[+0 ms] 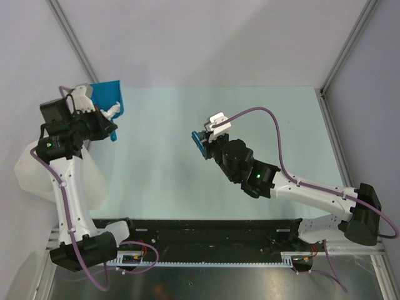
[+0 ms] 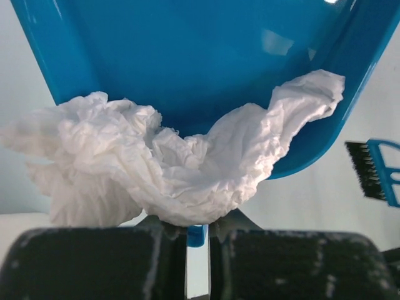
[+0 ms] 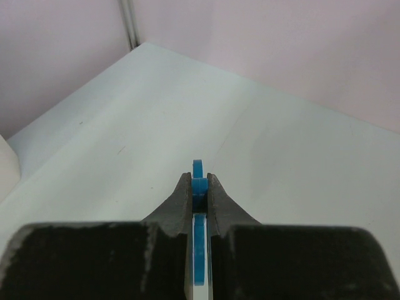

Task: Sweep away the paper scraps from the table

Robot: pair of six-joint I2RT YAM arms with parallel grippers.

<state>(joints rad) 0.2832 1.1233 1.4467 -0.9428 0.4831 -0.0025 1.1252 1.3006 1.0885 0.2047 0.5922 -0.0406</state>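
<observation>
Bin [image 1: 34, 172]: standing back from the left fingers, beside that arm's forearm
Left gripper [image 2: 197, 230]: fingers pressing together on the Dustpan's blue handle
Dustpan [image 2: 200, 69]: spreading out straight ahead of the left fingers
Scraps [image 2: 156, 169]: crumpled white wads piling at the Dustpan's near end, just ahead of the left fingertips, one bulging past its left wall
Table [image 3: 125, 137]: stretching away ahead of the right fingers
Brush [image 1: 199, 142]: bristles showing well to the right of the left fingers, handle sitting between the right fingers
Right gripper [image 3: 199, 185]: fingers clamping the Brush's thin blue handle
</observation>
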